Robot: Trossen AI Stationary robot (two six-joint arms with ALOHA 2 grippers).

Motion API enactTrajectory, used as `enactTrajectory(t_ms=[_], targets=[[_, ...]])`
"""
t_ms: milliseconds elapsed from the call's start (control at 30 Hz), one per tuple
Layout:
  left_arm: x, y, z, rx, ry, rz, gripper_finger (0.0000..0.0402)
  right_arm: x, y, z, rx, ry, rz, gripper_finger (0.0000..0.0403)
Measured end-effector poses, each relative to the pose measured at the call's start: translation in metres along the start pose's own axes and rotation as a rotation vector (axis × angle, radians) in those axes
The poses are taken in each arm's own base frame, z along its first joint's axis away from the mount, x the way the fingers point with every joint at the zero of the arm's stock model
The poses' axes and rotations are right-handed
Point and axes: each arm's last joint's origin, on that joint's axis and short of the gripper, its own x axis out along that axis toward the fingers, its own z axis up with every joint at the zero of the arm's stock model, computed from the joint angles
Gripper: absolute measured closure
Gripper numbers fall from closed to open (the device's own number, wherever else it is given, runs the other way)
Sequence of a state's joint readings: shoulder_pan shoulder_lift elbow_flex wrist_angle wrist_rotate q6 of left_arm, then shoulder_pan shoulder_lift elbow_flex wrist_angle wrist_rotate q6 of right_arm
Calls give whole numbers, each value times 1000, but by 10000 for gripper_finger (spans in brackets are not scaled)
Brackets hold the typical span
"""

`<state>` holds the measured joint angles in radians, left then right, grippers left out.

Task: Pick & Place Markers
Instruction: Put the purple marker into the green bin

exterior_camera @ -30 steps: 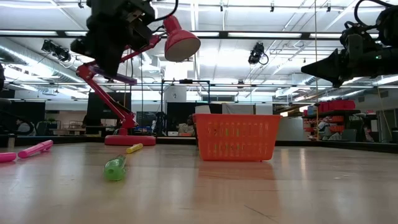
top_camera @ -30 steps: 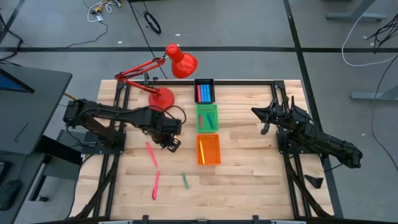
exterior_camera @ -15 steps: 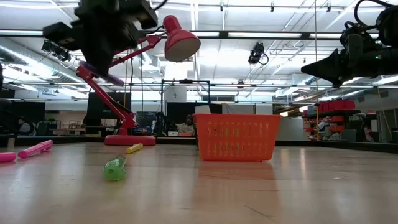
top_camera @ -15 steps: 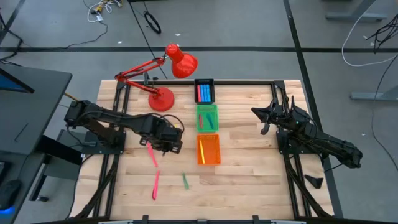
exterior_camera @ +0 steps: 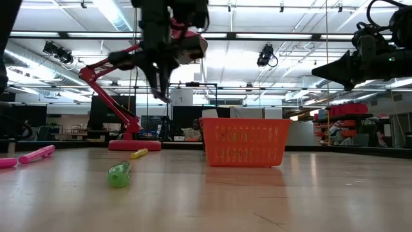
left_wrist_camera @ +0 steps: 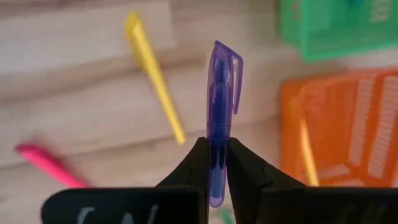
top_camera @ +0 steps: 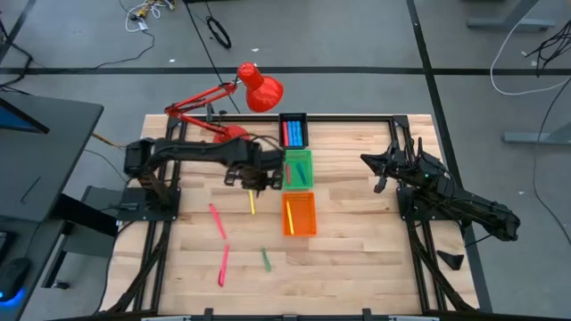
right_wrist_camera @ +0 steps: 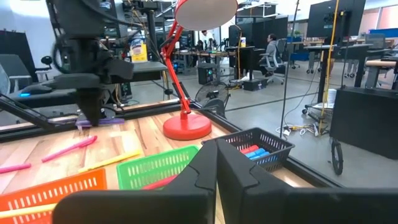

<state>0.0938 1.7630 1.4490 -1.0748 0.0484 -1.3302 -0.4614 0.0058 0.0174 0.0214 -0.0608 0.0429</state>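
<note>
From the high view, the job looks roughly half done. The black tray (top_camera: 293,130) has blue and red markers in it, the green tray (top_camera: 298,169) and orange tray (top_camera: 300,215) hold a few too. Still loose on the counter (top_camera: 357,241): a yellow marker (top_camera: 252,202) lying near the orange tray, two pink markers (top_camera: 218,221) further out, and a green marker (top_camera: 265,259). The left pincer (top_camera: 257,175) hangs just beside the green tray; the right pincer (top_camera: 378,161) waits off to the far side, well apart from everything.

The low view shows the left arm up in the air above the counter, so nothing is placed yet on this trip. The green marker points pretty much at the camera.

The left wrist view is the clearest: the left pincer is clamped tight on a purple marker (left_wrist_camera: 221,118), its long axis lying level, crosswise to the fingers, clip end toward the top of the picture. Yellow marker lies diagonal below.

In the right wrist view, the right pincer (right_wrist_camera: 216,163) is fully closed on nothing.
</note>
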Motion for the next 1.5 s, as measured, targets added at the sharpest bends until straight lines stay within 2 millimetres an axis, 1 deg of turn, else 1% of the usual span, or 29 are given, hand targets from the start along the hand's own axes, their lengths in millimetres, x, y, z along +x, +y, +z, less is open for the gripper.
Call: enactTrajectory(t_ms=[267, 500, 633, 733, 833, 1100, 1500], targets=[[15, -33, 47, 11, -9, -12, 369, 0, 0, 0, 0, 0, 0, 392], [21, -59, 87, 9, -31, -72, 369, 0, 0, 0, 0, 0, 0, 392], [25, -70, 106, -10, -56, -90, 369, 0, 0, 0, 0, 0, 0, 392], [32, -76, 115, -22, -66, -96, 369, 0, 0, 0, 0, 0, 0, 392], [34, -80, 118, -24, -66, -105, 369, 0, 0, 0, 0, 0, 0, 392], [37, -79, 119, -52, -83, -84, 369, 0, 0, 0, 0, 0, 0, 392], [81, -87, 116, -44, -32, -46, 369, 0, 0, 0, 0, 0, 0, 392]])
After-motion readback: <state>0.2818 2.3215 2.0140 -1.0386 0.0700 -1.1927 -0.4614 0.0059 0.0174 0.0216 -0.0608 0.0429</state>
